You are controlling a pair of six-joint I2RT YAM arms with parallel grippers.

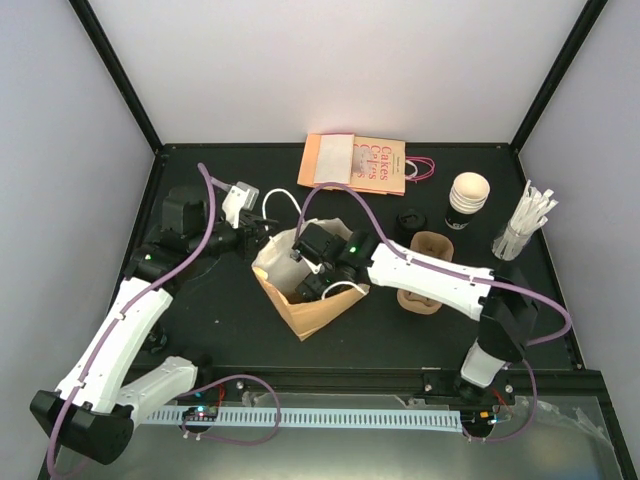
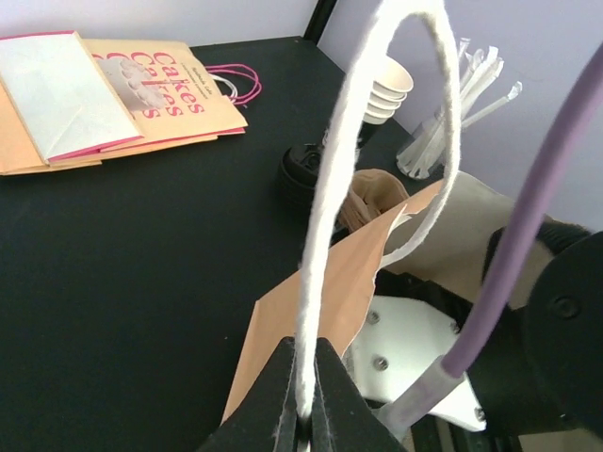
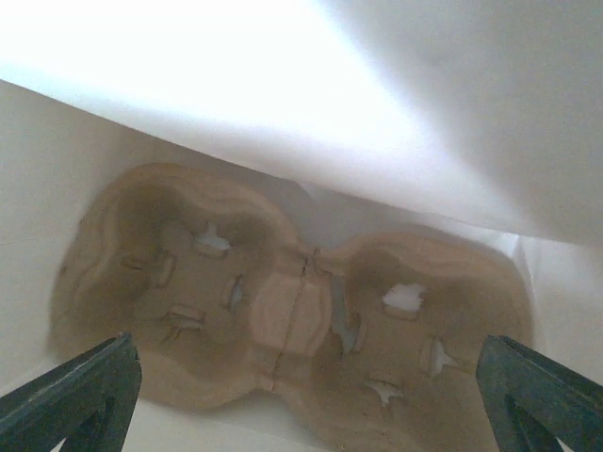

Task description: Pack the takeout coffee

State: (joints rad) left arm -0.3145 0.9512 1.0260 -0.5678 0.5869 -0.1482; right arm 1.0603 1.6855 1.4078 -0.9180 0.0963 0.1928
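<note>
Top view: the lidded black takeout cup stands on the table beside the open brown paper bag, not yet packed. Left wrist: the left gripper pinches the bag's white handle. Right wrist: the right gripper, fingers spread and empty, hangs over the pulp cup carrier on the bag's floor.

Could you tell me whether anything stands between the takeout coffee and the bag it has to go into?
Yes: the open right gripper sits inside the bag, over the cup carrier there, and its arm lies between the takeout coffee and the bag's mouth.
</note>
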